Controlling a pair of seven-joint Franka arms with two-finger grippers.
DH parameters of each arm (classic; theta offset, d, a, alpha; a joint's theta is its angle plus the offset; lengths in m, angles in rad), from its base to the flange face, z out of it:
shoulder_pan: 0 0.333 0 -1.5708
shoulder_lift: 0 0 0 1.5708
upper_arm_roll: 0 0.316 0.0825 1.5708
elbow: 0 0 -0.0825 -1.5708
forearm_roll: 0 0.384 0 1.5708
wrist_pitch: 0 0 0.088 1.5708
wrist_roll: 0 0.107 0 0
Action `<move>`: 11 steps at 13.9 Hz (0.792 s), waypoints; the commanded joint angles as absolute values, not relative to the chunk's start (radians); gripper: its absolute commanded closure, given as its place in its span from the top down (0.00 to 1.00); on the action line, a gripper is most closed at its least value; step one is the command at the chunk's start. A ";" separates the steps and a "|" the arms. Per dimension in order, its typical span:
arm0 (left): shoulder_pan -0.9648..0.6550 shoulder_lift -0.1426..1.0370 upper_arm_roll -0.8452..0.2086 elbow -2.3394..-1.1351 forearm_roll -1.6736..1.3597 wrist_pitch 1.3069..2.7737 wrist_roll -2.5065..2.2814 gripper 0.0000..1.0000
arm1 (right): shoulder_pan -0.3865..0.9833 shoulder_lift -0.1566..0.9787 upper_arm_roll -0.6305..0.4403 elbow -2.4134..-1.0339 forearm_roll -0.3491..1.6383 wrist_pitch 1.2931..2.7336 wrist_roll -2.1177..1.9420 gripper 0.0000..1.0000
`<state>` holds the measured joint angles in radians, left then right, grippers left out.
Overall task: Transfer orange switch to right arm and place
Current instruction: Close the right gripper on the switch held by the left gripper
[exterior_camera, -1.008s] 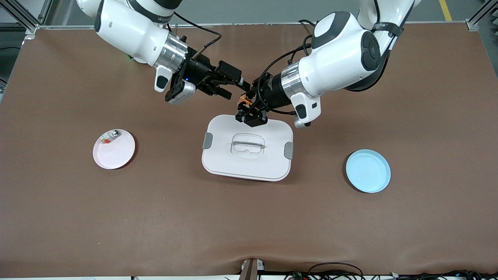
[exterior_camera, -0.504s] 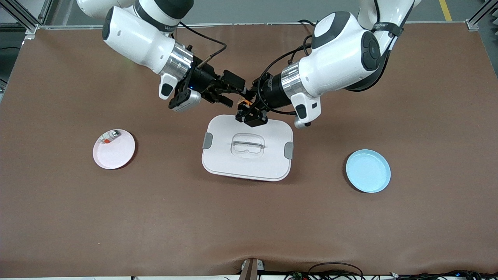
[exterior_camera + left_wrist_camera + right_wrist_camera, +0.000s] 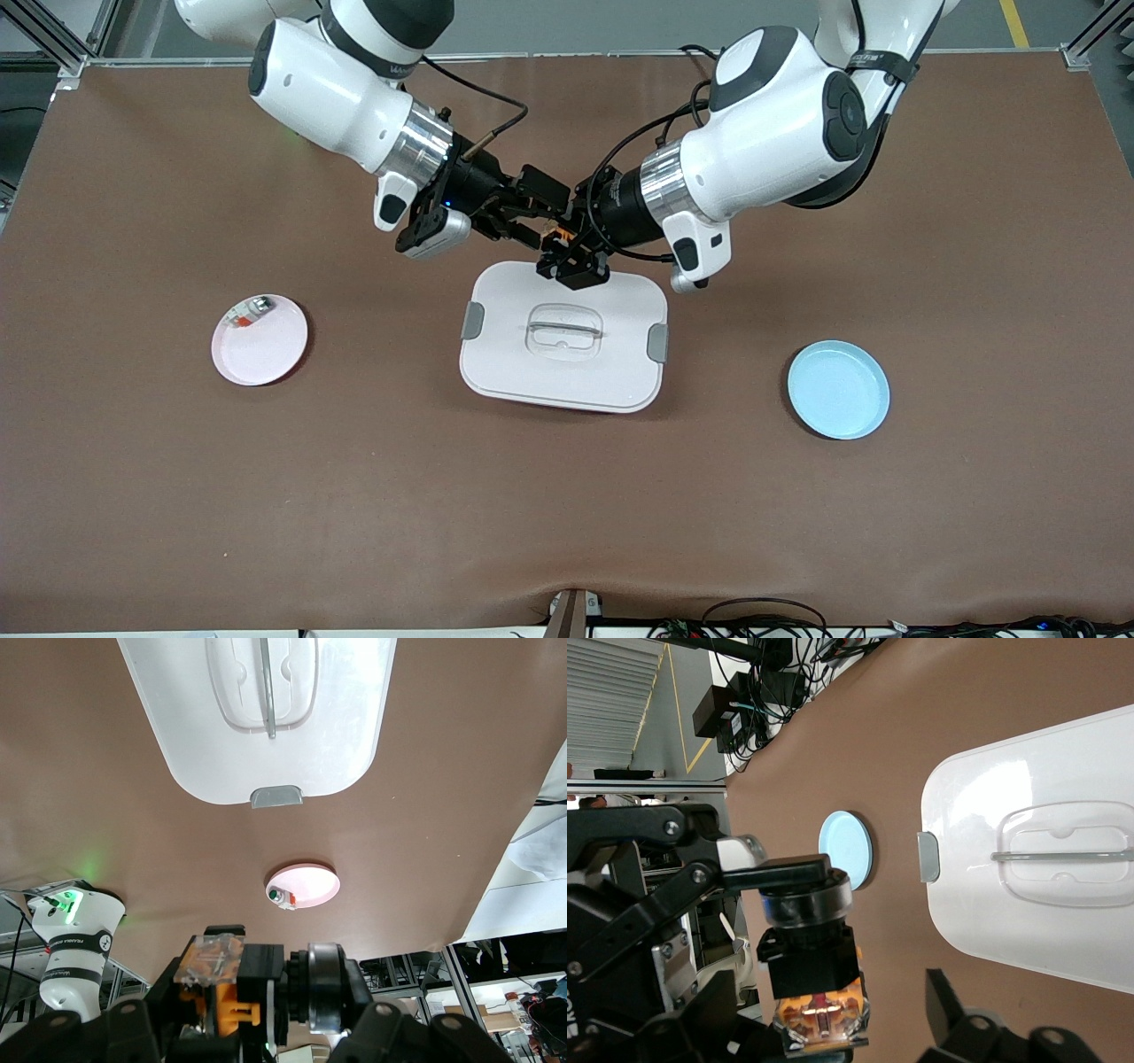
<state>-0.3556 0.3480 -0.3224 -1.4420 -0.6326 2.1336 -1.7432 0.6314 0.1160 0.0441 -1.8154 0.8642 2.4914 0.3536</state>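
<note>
Meeting above the tabletop [image 3: 142, 496], the two arms bring their tools together just over the edge of the white lidded box [image 3: 563, 337] that lies farthest from the front camera. The left gripper [image 3: 568, 257] has its fingers closed on the orange switch [image 3: 555, 234], a small black part with an orange band, held in the air between both hands. The right gripper [image 3: 530, 216], reaching in from its own end, has its fingers parted on either side of the switch; in the right wrist view the part [image 3: 815, 966] sits between them, one finger [image 3: 957, 1014] visibly apart from it. From the left wrist view the switch [image 3: 232, 988] shows pinched at the tool's tip, with the box lid [image 3: 266, 718] below. A pink plate [image 3: 260, 339] carrying a small silver-and-clear piece [image 3: 259, 306] lies toward the right arm's end, and a light blue plate [image 3: 838, 389] sits toward the left arm's end.
</note>
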 commanded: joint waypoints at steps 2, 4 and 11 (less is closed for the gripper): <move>-0.362 0.348 -0.321 -1.434 -0.609 2.146 -1.769 0.36 | 0.646 0.140 0.034 -1.775 0.831 2.496 0.367 0.74; -0.362 0.348 -0.321 -1.434 -0.609 2.146 -1.769 0.36 | 0.646 0.141 0.034 -1.773 0.831 2.494 0.367 0.66; -0.362 0.348 -0.321 -1.434 -0.609 2.146 -1.767 0.36 | 0.647 0.147 0.034 -1.769 0.831 2.494 0.367 0.51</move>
<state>-0.3555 0.3480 -0.3221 -1.4420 -0.6326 2.1346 -1.7432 0.6320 0.1343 0.0440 -1.7917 0.8428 2.4928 0.3535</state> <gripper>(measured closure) 0.278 0.423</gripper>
